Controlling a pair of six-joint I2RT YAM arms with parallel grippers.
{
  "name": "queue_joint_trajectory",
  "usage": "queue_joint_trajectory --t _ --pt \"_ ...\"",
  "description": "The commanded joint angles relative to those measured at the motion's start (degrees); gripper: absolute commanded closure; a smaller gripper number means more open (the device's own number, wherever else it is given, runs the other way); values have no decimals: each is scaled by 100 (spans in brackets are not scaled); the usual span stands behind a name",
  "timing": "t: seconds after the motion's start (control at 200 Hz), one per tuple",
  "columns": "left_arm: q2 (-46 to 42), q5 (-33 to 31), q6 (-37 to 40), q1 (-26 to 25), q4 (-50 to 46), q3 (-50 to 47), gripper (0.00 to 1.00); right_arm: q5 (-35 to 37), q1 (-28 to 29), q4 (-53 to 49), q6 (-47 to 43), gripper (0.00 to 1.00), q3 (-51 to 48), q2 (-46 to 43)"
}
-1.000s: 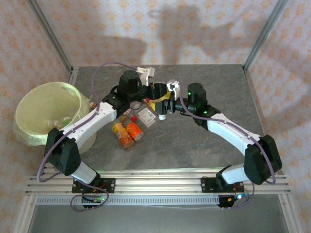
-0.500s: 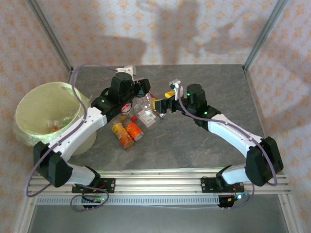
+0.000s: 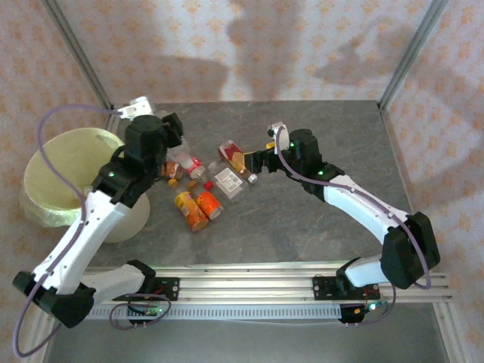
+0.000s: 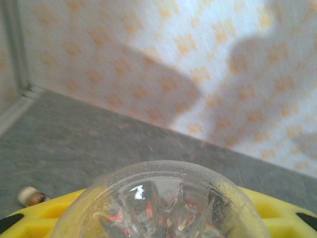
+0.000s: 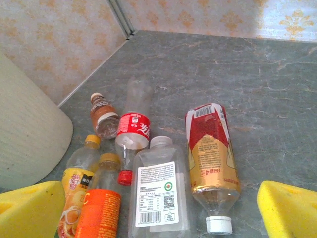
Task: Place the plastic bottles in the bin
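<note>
While your left arm runs left from its base to an elbow, then up in one long diagonal, its wrist sits just beside the far right rim of the bin (image 3: pixel 53 178), which stands at the left edge of the table (image 3: pixel 318 219). Your left gripper (image 4: pixel 158 225) is about half open. Its yellow fingers (image 4: pixel 37 220) sit on either side of a clear bottle (image 4: pixel 158 198), which you see base-on in the left wrist view. The gripper points roughly level toward the far wall (image 4: pixel 148 49).

Your right arm folds at an elbow on the right, then reaches left and far toward the middle of the table with the wrist tipped down. Your right gripper (image 3: pixel 255 162) is spread wide and has hold of nothing. Its yellow fingertips (image 5: pixel 29 210) stand well apart above the nearest bottles.

Six more bottles lie on the table between that gripper and the bin:
- A red-and-gold bottle (image 5: pixel 210 158) lies closest, with its white cap toward the gripper.
- A white-labelled bottle (image 5: pixel 158 196) lies just beside it.
- An orange bottle (image 5: pixel 99 210) and a yellow-labelled bottle (image 5: pixel 77 186) lie together on the near side.
- A red-labelled bottle (image 5: pixel 132 124) lies further left.
- A small brown bottle (image 5: pixel 101 116) lies nearest the bin.
</note>
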Motion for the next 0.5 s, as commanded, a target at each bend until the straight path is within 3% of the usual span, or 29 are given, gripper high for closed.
queue_joint_trajectory --t 0.0,0.07,0.25,0.495 --pt "-402 -604 371 331 -92 239 57 206 -8 -183 -87 1 242 105" --pt "-585 -717 571 466 103 256 57 222 -4 -232 -90 1 289 144" --pt "-718 -1786 1275 840 396 433 57 215 -9 -265 -80 1 325 193" --pt "-647 -2093 1643 1931 529 545 57 217 -9 -366 -75 1 394 255"
